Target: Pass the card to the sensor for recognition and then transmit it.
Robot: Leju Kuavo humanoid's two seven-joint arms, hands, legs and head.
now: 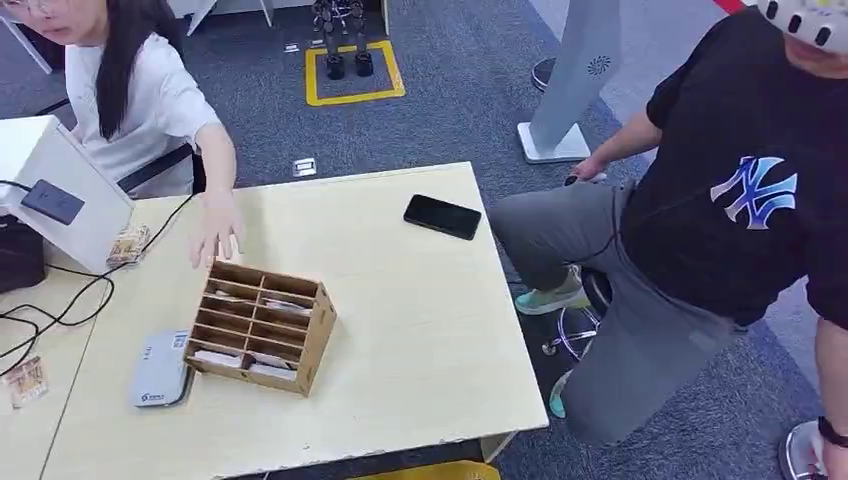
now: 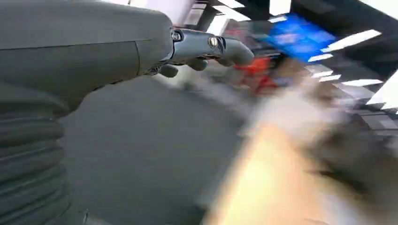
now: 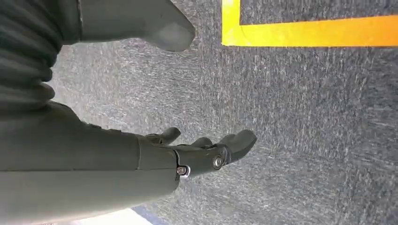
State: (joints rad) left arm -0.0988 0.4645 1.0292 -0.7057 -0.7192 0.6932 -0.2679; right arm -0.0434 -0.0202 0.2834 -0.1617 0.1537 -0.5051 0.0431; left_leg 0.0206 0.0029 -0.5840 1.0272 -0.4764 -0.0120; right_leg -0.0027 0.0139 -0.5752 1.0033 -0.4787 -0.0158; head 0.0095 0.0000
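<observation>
cards in wooden organizer on worktop | left hand empty, fingers apart | right hand empty, fingers apart

An office-like test room: grey carpet with a yellow taped square, a pale wooden desk carrying a wooden card rack, cables, a phone, and two seated people.
</observation>
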